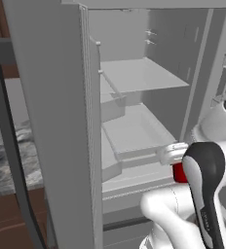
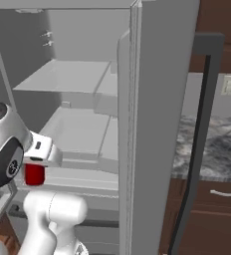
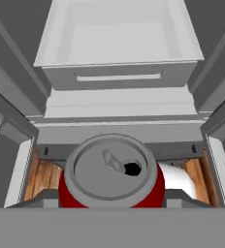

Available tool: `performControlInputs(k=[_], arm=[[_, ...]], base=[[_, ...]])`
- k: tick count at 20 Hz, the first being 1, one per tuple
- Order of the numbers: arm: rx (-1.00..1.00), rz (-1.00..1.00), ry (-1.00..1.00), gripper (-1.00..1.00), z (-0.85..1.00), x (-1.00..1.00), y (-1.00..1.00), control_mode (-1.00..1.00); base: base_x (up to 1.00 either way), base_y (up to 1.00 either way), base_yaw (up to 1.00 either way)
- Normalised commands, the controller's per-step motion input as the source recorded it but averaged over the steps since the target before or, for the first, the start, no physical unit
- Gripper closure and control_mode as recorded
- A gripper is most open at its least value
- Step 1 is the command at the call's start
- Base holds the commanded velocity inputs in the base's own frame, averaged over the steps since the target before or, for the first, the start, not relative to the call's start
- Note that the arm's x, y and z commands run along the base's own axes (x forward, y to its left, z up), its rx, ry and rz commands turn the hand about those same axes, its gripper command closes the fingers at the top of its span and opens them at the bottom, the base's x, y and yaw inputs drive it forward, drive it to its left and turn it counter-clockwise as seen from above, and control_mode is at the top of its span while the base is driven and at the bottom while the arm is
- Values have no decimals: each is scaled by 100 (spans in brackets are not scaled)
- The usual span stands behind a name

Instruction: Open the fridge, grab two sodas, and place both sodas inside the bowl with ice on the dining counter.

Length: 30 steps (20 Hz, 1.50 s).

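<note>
Gripper (image 2: 34, 167) is closed round the small red cylindrical soda can with grey top (image 3: 112, 177), at 6 o'clock of the open tall grey fridge (image 1: 139, 78). Risk: can clips the open fridge door (image 2: 157, 124) on the way out and slips.

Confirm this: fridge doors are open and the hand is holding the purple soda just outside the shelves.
Wrong colour. The soda at the hand is red with a grey top, as the hand view shows. The fridge doors are open, as stated.
</note>
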Motion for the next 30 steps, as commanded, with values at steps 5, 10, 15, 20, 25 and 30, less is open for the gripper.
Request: performControlInputs(k=[5,10,15,20,25,30], arm=[[0,0,0,100,0,0,0,100],[0,0,0,100,0,0,0,100],[0,0,0,100,0,0,0,100],[0,0,0,100,0,0,0,100],[0,0,0,100,0,0,0,100],[0,0,0,100,0,0,0,100]], base=[[-96,-5,0],[-100,0,0],[-100,13,-5],[-100,37,-10],[-100,36,-18],[-100,7,-24]])
